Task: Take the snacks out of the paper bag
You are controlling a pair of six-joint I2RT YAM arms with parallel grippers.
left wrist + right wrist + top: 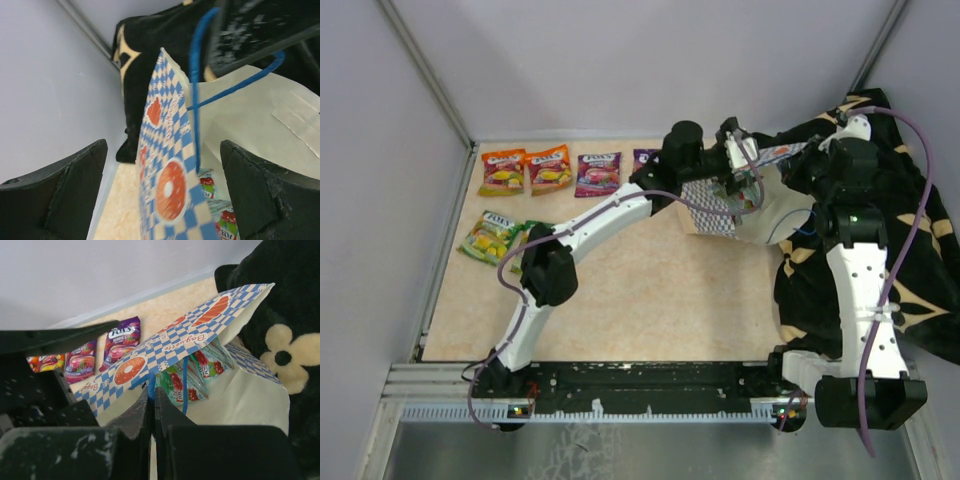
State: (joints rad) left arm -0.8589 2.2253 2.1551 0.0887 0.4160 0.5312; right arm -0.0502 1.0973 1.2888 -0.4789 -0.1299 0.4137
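Found left gripper (164,150) spread wide astride beige blue-checked paper bag (170,345). Found right gripper (152,395) pinching thin blue cord handle (193,75).

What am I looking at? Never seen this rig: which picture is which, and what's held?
Two white robot arms, left and right, stand at the near edge of a beige table. One picture looks down from above; the others come from wrist cameras. Small glossy candy packets lie on it; green ones sit inside the beige paper bag with blue-white checked sides. The right jaws are shut on its thin blue cord handle. The left jaws stand wide open astride a checked side, holding nothing.
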